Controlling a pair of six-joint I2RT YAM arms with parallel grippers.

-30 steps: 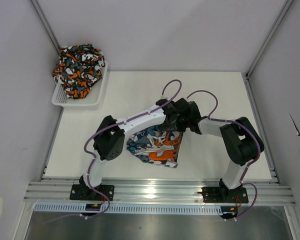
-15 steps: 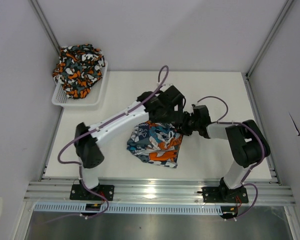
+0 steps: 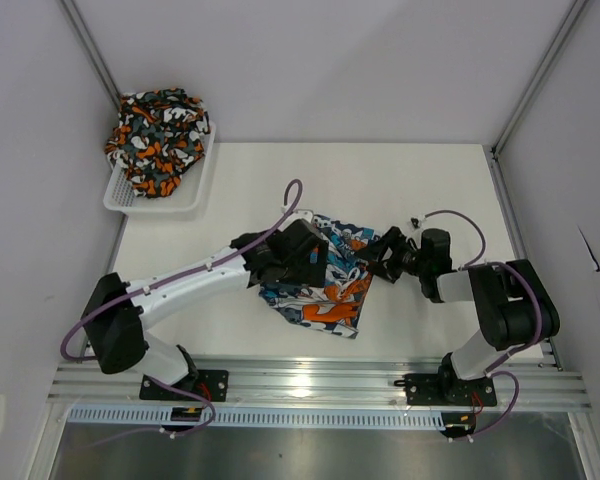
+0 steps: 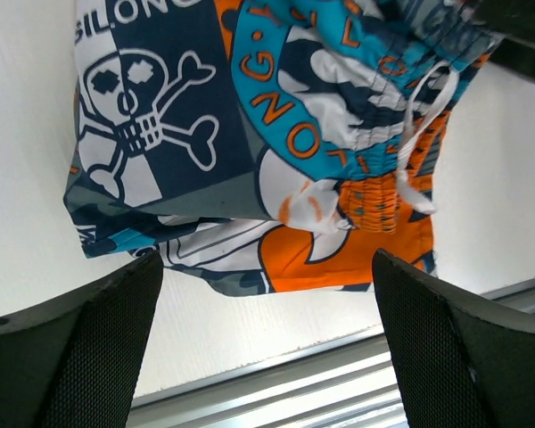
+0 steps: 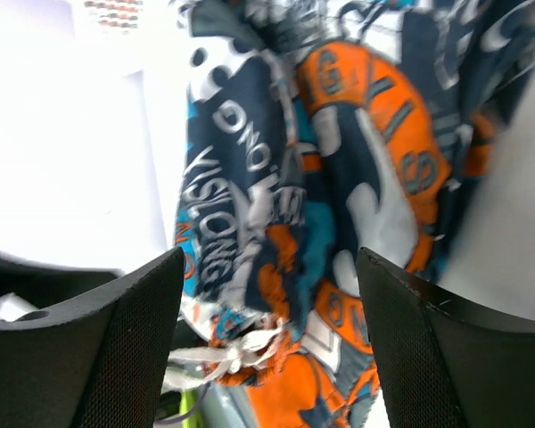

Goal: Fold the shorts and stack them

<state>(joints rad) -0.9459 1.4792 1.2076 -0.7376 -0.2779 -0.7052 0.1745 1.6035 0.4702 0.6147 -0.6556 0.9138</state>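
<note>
The teal-blue, orange and white skull-print shorts lie bunched on the white table, near its front edge. My left gripper hovers over their left part, open and holding nothing. In the left wrist view the shorts and their white drawstring lie beyond the gripper. My right gripper is at the shorts' right edge, open. In its wrist view the cloth fills the space ahead of the gripper, not pinched. The camouflage shorts sit heaped in the basket.
The white mesh basket stands at the table's back left corner. An aluminium rail runs along the front edge, close below the shorts, and shows in the left wrist view. Grey walls enclose the table on three sides.
Both grippers have opened and let go of the skull-print shorts. The left arm has swung back and to the left, the right has risen, and the cloth now reaches farther back.
</note>
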